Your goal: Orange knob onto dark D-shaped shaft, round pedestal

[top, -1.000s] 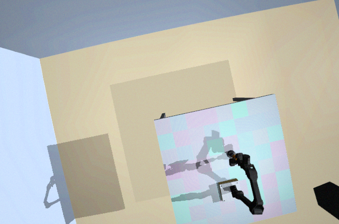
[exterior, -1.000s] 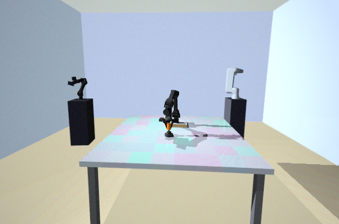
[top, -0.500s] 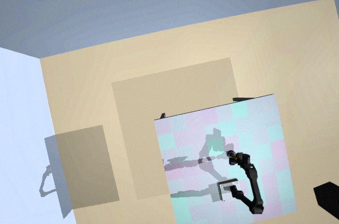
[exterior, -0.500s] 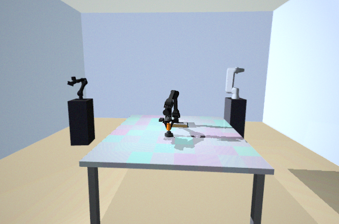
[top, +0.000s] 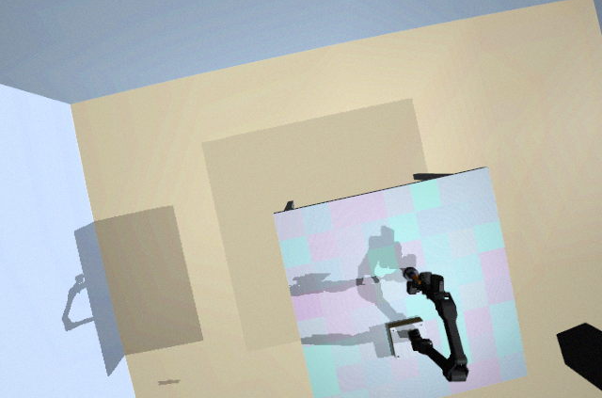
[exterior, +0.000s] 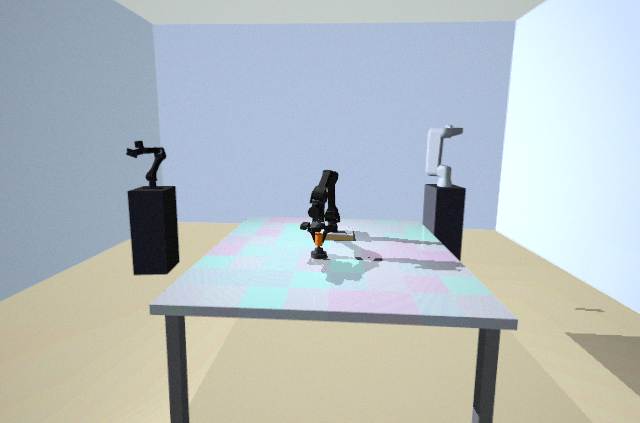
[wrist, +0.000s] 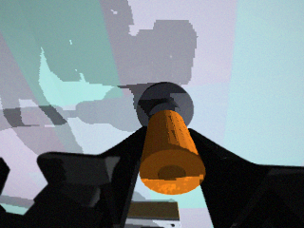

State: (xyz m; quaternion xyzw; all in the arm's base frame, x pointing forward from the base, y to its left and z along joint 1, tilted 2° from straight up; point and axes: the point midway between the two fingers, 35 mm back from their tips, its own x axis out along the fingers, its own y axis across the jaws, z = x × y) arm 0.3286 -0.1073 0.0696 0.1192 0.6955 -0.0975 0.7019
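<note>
The slim, matte black, jointed robot arm [top: 450, 320] had rounded joint housings; its black angular two-fingered tool [wrist: 171, 157] showed broad, flat-faced fingers.

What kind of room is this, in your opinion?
Probably a robot test room: a small black arm works on a checkered table, and two other arms stand on dark pedestals by bare walls.

knob [wrist: 170, 148]: orange
pedestal [wrist: 182, 101]: dark grey
gripper [wrist: 166, 157]: black
table [exterior: 268, 299]: pale checks of mint, pink and grey-white
table legs [exterior: 176, 366]: dark grey
floor [top: 510, 106]: light tan
plinths [exterior: 152, 227]: black
far arm [exterior: 439, 152]: white
</note>
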